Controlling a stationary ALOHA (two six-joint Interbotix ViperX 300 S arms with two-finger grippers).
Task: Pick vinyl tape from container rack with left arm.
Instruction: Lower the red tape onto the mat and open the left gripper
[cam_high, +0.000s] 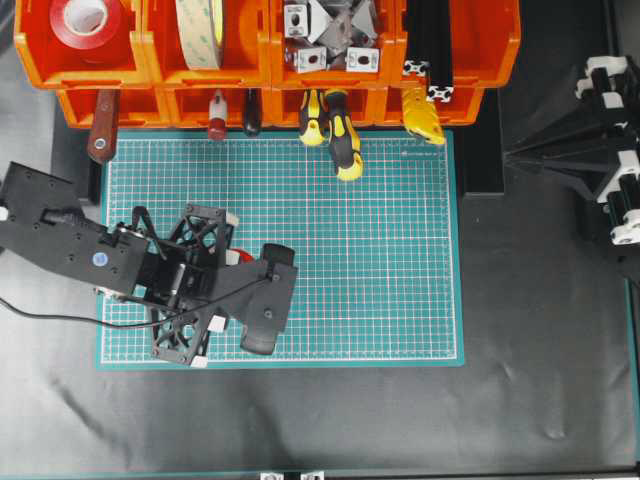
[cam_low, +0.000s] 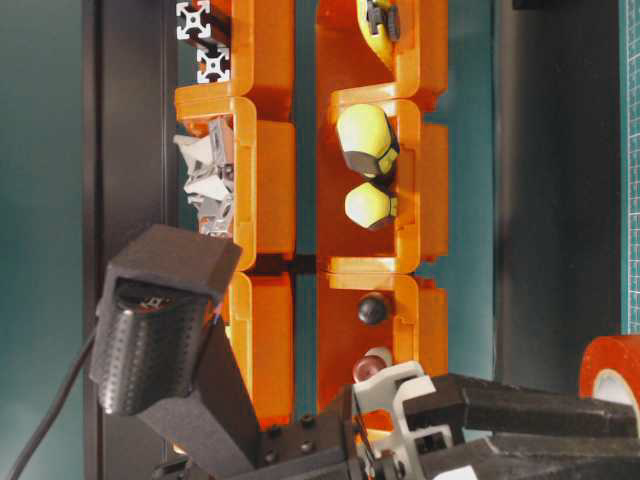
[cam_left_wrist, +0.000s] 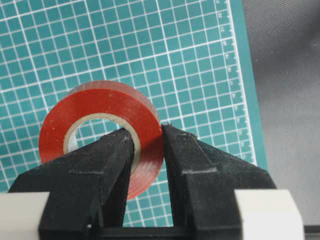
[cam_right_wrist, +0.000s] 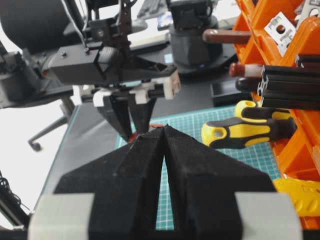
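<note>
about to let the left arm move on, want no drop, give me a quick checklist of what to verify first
1. Left claw shut on the vinyl tape, one finger through the core: ok.
2. Tape out of the container rack and over the cutting mat: ok.
3. Grip depth: only the roll's near wall is pinched; secure enough, cannot tell.
4. Right claw shut, nothing held, away from the tape: ok.
5. Screwdriver handles overhanging the mat lie apart from the left claw: ok.

left arm (cam_high: 70, 240) angled over the mat, fingers (cam_left_wrist: 112, 155) pinched; right fingers (cam_right_wrist: 195, 170) apparently closed together.
</note>
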